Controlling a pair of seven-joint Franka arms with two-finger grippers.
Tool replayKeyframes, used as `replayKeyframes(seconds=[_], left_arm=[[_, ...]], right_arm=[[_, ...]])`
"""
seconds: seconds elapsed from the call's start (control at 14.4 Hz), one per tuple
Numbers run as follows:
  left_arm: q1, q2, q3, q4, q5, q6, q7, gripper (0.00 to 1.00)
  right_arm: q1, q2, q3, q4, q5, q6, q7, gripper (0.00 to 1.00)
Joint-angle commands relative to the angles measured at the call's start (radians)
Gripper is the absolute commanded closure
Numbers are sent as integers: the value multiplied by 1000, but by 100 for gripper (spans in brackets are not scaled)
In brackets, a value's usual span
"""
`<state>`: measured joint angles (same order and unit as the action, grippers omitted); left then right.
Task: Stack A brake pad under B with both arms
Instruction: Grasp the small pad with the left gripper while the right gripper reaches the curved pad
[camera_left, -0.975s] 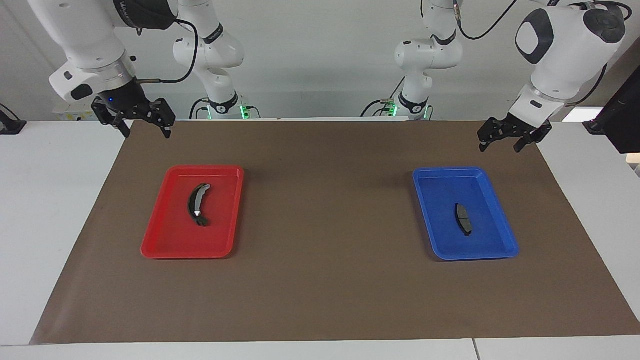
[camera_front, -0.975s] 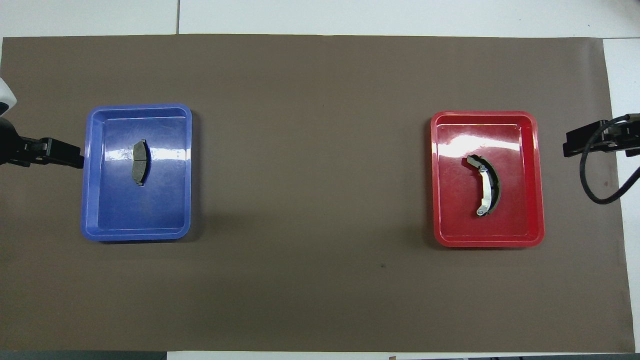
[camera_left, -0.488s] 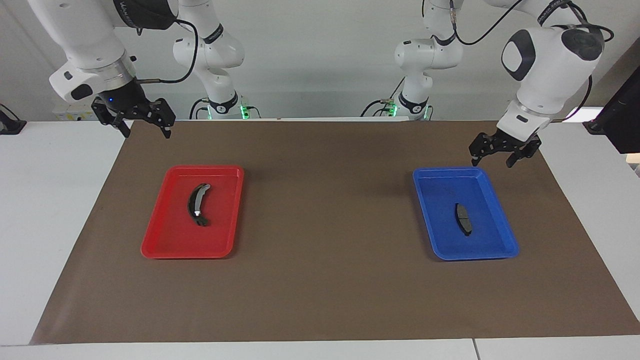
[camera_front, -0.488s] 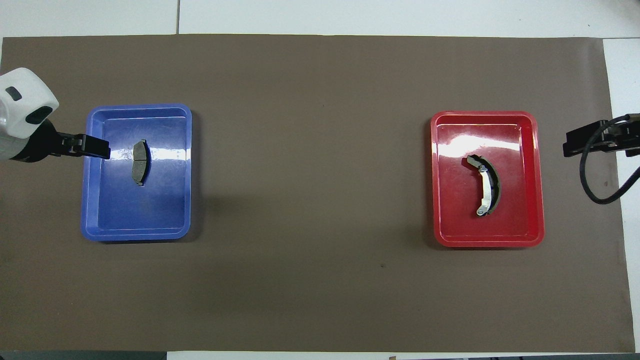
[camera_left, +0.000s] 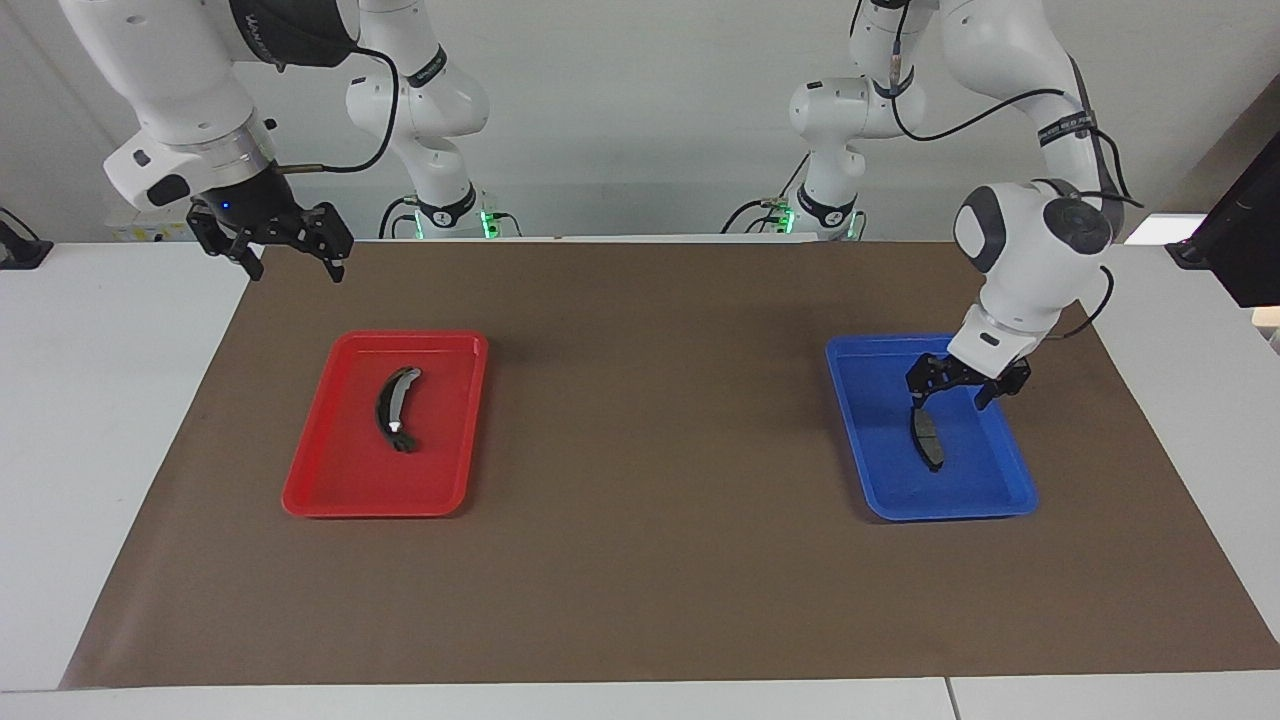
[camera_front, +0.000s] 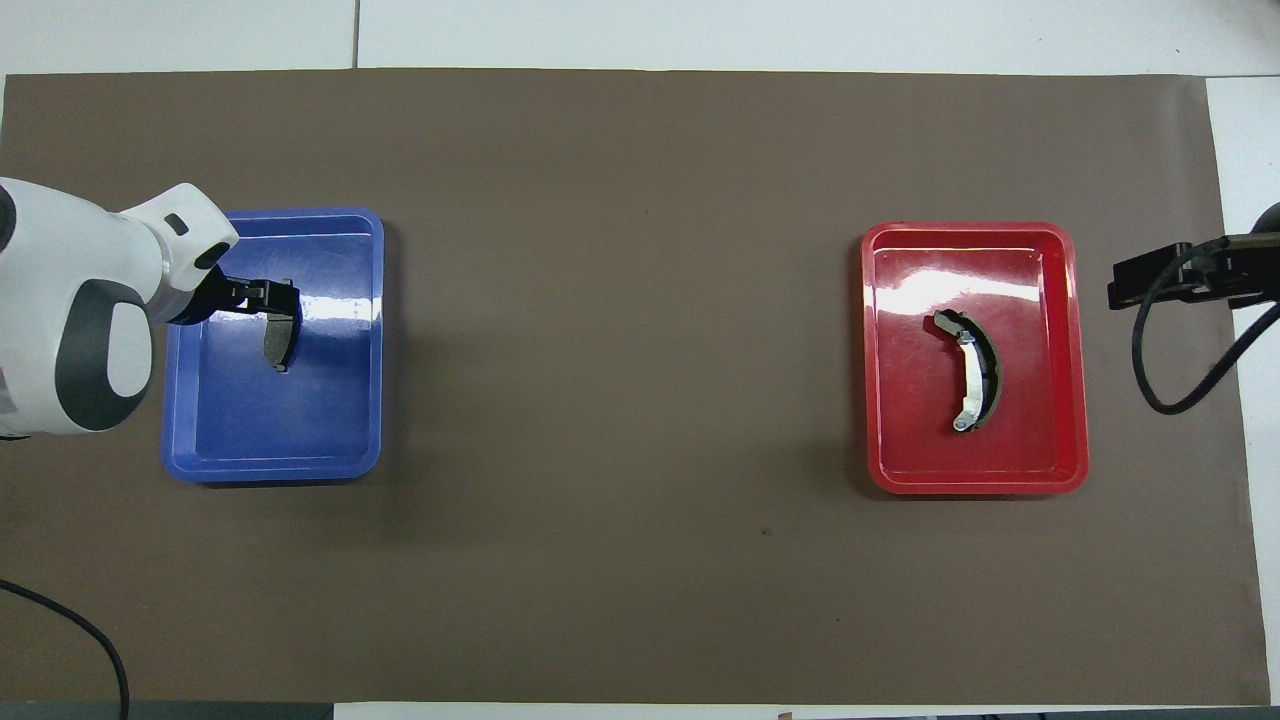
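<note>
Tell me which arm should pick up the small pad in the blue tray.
Left. Its hand hangs open just above the small pad in the blue tray; the right hand waits near the red tray.

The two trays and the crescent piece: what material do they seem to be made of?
The blue tray and the red tray look like glossy moulded plastic: bright highlights run across their floors, and their rims are rounded. The crescent piece seems to be a dull dark lining on metal: a silvery-white strip follows its curve. This is a guess from the look only.
</note>
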<state>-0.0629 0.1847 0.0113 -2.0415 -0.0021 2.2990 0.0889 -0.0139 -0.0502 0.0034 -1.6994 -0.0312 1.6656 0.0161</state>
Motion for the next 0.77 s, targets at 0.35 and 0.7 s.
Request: replayKeyframes(seconds=[0.35,0.7], left_arm=[[14,95,2,-92,5,227,11,25],[26,67,4,-75,5,117,35,80]], right_arm=[[-11,56,0,-405,14,481,-91,0],[-9,116,0,-549,54,735,-193,0]])
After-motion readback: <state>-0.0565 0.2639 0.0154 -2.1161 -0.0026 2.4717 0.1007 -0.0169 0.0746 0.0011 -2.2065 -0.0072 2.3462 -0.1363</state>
